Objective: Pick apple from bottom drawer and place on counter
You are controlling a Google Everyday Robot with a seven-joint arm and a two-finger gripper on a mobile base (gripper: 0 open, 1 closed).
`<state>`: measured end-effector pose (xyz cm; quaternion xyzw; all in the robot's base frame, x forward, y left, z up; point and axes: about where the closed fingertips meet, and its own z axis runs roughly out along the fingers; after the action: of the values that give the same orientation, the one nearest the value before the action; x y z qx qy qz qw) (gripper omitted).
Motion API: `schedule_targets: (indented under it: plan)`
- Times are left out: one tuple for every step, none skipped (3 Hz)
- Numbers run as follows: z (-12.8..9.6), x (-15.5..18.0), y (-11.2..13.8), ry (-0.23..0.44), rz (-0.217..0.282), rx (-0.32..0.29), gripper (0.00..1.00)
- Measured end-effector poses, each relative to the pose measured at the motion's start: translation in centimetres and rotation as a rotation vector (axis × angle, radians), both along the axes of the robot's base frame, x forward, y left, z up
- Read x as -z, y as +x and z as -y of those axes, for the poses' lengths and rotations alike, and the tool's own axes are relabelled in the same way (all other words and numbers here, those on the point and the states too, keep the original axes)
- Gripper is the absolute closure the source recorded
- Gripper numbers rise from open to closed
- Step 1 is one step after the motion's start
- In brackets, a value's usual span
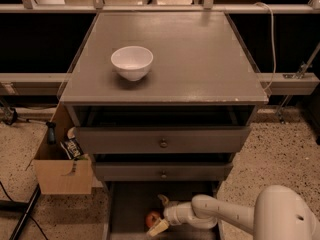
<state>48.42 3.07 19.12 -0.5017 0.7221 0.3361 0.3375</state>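
Observation:
The bottom drawer [131,206] is pulled out at the foot of the cabinet. The small red apple [151,218] lies on its floor near the front. My gripper [160,214] reaches in from the right, low inside the drawer. It is open, with one finger behind the apple and one pale finger [158,228] in front of it, so the apple sits between them. The counter [200,59] is the flat grey-brown top of the cabinet, above.
A white bowl [132,62] stands on the left half of the counter. Two upper drawers with round knobs [163,143] are slightly open above the bottom drawer. A cardboard box [60,174] with clutter stands on the floor to the left. A cable hangs at the right.

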Motion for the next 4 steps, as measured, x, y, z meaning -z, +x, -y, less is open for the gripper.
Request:
schedule_targets:
  plan:
    - [0.3, 1.6, -0.4, -0.016, 0.000, -0.010, 0.00]
    - [0.9, 6.0, -1.6, -0.081, -0.038, -0.022, 0.00]
    - [0.9, 6.2, -1.7, -0.084, -0.040, -0.024, 0.00]
    - [0.9, 6.2, -1.7, -0.084, -0.040, -0.024, 0.27]
